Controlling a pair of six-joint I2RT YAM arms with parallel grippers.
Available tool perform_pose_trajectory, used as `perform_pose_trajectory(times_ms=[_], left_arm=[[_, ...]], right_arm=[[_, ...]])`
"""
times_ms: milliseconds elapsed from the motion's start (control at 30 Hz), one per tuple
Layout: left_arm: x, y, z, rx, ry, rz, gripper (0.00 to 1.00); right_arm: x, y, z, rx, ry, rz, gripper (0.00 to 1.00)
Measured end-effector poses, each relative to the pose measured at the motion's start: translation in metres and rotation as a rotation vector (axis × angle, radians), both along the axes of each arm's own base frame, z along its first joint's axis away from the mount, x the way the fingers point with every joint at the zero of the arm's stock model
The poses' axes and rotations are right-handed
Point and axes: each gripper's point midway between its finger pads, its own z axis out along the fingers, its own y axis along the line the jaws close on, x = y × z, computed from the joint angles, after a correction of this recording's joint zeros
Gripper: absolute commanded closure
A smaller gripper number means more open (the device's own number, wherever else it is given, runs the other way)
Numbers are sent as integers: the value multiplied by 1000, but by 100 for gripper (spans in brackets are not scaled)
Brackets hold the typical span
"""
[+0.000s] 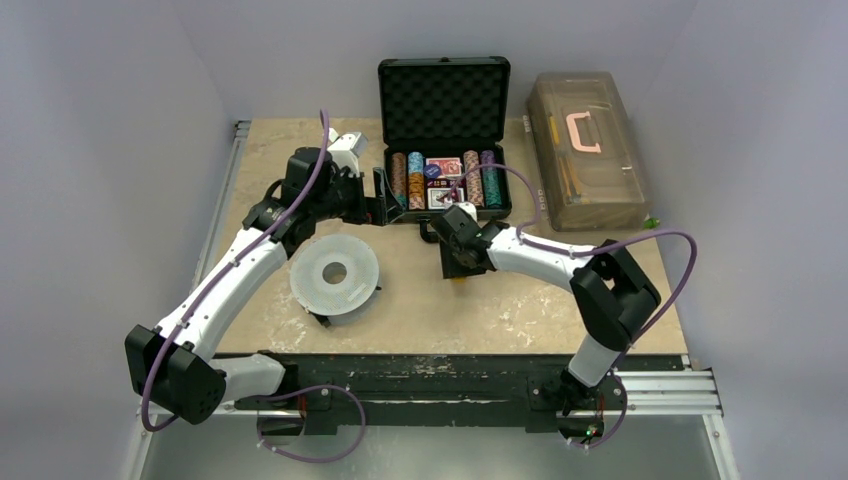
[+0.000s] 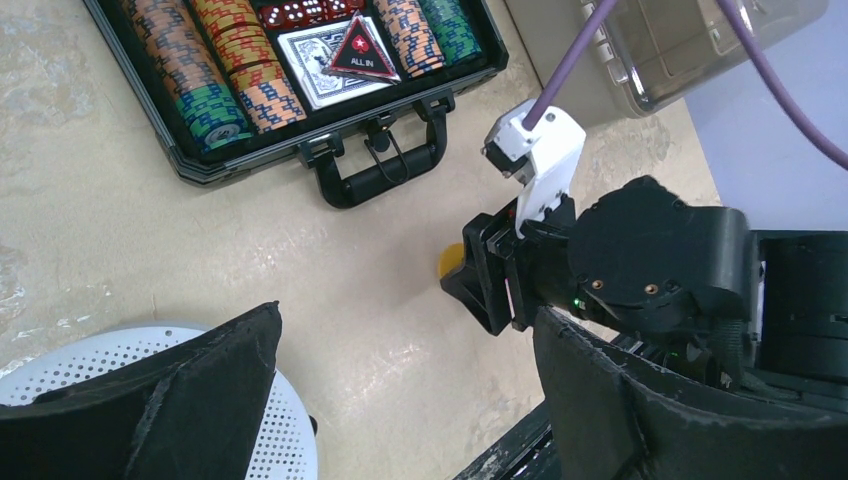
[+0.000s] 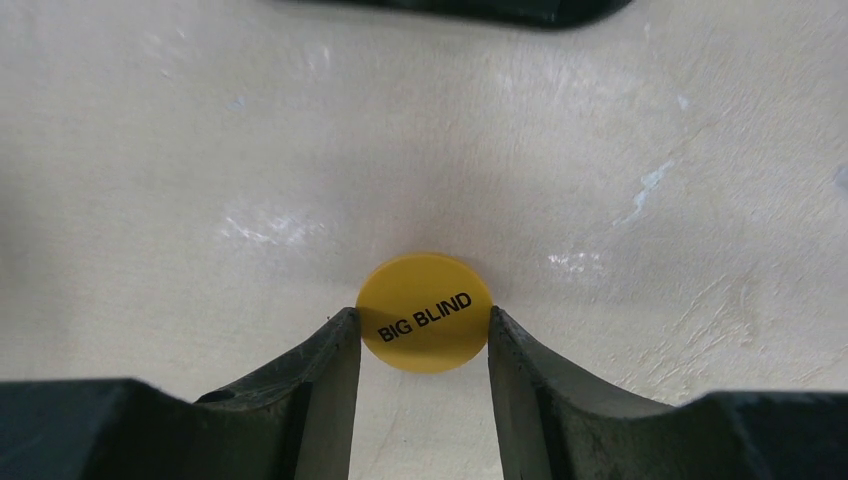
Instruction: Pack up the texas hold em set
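1. The small black briefcase stands open at the middle of the worktop's far edge, with its foam-lined lid upright.
2. Its tray holds rows of coloured poker chips and red and black-and-white card decks. A triangular red-and-black "ALL IN" marker rests on top of a deck.
3. The yellow round button, printed "BIG BLIND", is held just above the beige worktop. It is outside the briefcase, in front of the black handle and toward the worktop's centre.
4. The right gripper points down over the button. Its two fingertips bear against opposite edges of the button, so the jaws are grasping it.
5. The left gripper sits beside the left end of the briefcase. Its jaws are spread wide with nothing between them.
6. A perforated grey-white disc with a centre hole lies left of centre, nearer the worktop's near edge.
7. A translucent brown toolbox with a pink handle occupies the far right corner, just beside the briefcase.
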Motion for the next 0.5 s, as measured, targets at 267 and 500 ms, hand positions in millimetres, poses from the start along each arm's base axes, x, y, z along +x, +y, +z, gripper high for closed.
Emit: perform_pose_trajectory(times_ms=[267,500], left_arm=[[0,0,0,0,0,0,7],[0,0,0,0,0,0,7]], right_arm=[[42,19,51,50,-127,-7,63],[101,20,83,78,-209,-54,63]])
